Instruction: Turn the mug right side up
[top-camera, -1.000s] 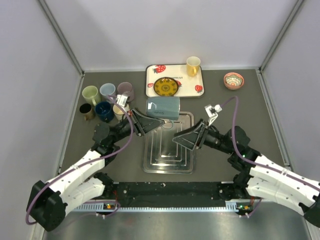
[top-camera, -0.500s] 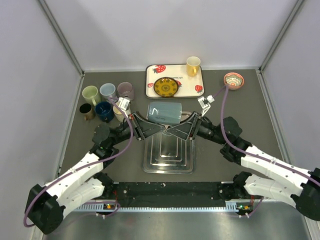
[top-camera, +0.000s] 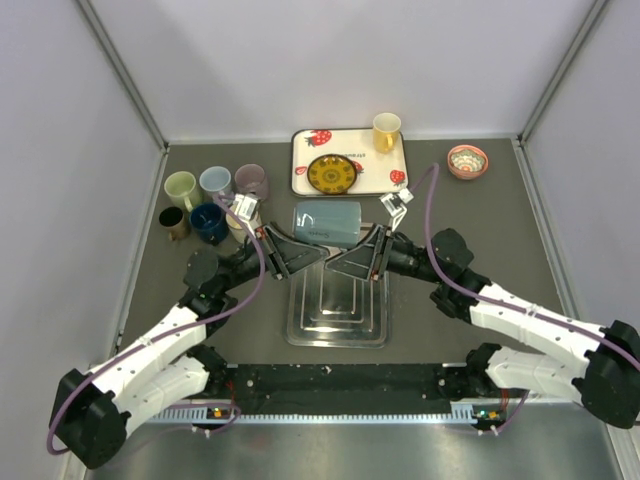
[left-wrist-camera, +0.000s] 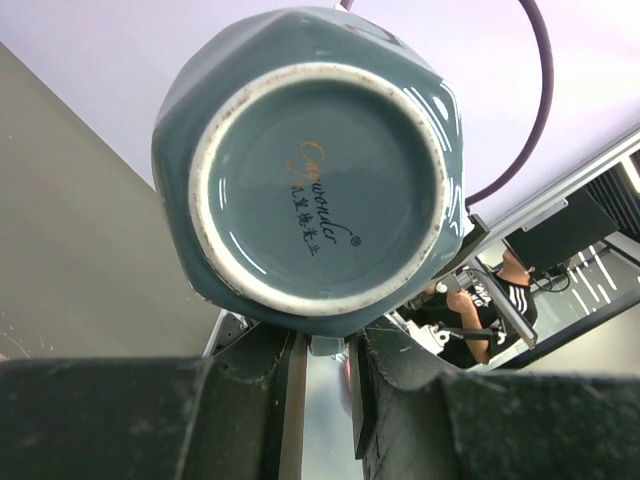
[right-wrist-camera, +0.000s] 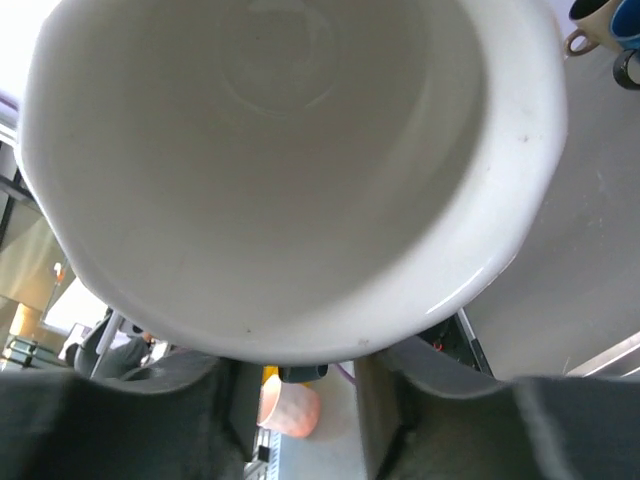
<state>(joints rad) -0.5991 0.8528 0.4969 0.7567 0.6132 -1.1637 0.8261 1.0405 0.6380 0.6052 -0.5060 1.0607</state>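
Note:
The grey-blue mug (top-camera: 328, 222) lies on its side in the air above the metal tray (top-camera: 340, 318). My left gripper (top-camera: 320, 252) is shut on the handle under the mug's body. The left wrist view shows the mug's glazed base (left-wrist-camera: 315, 160) with a white ring, just above my left gripper (left-wrist-camera: 328, 350). From the opposite side my right gripper (top-camera: 340, 264) comes up to the mug's mouth. The right wrist view is filled by the mug's white inside (right-wrist-camera: 280, 150). Below the rim, my right gripper (right-wrist-camera: 305, 385) is closing, a finger on each side of the handle with gaps showing.
Several mugs (top-camera: 215, 200) cluster at the back left. A strawberry-printed tray (top-camera: 305, 140) at the back holds a yellow plate (top-camera: 332, 173) and a yellow mug (top-camera: 386, 131). A small patterned bowl (top-camera: 467, 160) sits at the back right. Walls close in both sides.
My right arm has swung left and forward to the mug's open end, and its jaws have narrowed around the handle. The left gripper keeps hold of the mug, nearly still.

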